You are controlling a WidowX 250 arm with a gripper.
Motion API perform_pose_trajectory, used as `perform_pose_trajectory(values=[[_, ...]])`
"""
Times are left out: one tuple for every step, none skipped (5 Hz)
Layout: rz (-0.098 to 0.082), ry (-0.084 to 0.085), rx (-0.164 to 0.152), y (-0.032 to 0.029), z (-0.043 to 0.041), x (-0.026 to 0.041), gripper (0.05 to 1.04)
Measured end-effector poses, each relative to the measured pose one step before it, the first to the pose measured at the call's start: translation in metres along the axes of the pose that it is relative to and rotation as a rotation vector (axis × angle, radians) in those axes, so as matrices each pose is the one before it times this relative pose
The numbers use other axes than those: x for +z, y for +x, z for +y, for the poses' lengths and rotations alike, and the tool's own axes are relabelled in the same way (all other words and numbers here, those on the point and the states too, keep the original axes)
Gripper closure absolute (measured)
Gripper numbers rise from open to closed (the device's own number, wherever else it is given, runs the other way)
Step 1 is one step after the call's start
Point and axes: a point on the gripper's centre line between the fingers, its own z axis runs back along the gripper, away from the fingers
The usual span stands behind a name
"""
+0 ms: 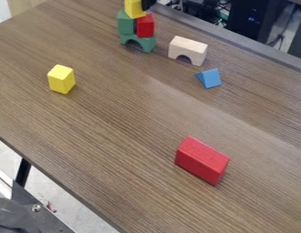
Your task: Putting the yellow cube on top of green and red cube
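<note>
Yellow cube [133, 9] is up top in the cam view, L of ctr, cut off by the top edge; its btm meets the tops of the green cube [125, 23] & red cube [145, 26], approx over the seam btwn them. Those two stand side by side on a green arch [138, 42], opening facing the cam. Black gripper [149, 4] is at the top edge, just R of the yellow cube, only a small dark bit in frame; can't tell how far open it is, or whether it has hold of the cube or is merely next to it. Rest of tabletop [110, 136], brown woodgrain: plain wood arch [189, 49] near the stack, to its R; blue triangular block [209, 78] just below that arch in view; 2nd yellow block [61, 79] upright on its own toward the L side; big red block [202, 160] lower R of ctr, well apart from the others, set at a diag. Bkgd, upper R: cables & dark equip. past the table's gray far edge. Btm L: black table leg [22, 172], pale floor, dark plate w/ a bolt [36, 208].
</note>
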Motion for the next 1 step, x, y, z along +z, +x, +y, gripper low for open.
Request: perform_pose_trajectory(values=[[0.0997, -0.0725, -0.0027, -0.00239, -0.00198, 0.05890, 0.083]])
